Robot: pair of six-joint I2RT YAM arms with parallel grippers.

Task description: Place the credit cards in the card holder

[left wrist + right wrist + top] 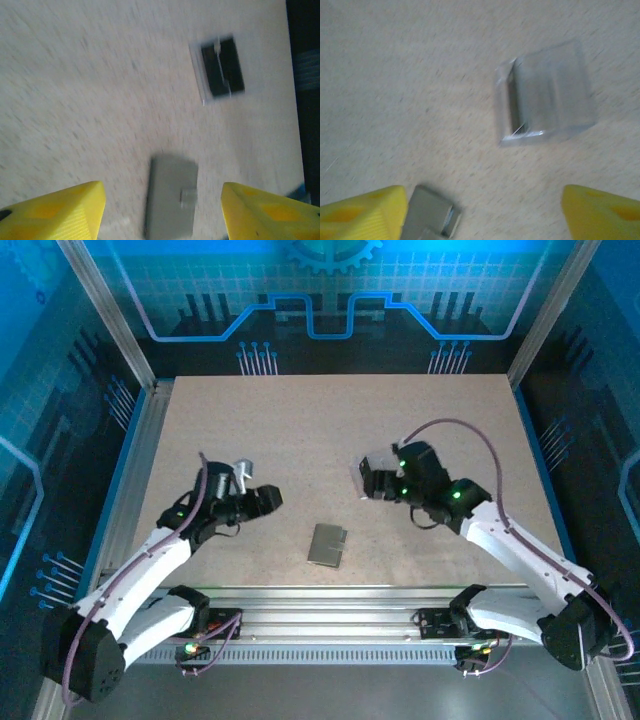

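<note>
Both arms reaching in, grippers parted and empty.
left arm [150, 560] angles up and to the right, left gripper [262, 500] aimed toward centre, yellow fingers [60, 210] wide apart, nothing between them; right arm [515, 540] angles up and to the left, right gripper [372, 481] facing the other, well apart from it, its fingers [600, 212] spread, gripping nothing.

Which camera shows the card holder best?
Top external: the card holder lies whole and unblurred, though small. Left wrist shows it larger but motion-blurred at the bottom edge. Right wrist catches just one corner, cut off by the frame.
</note>
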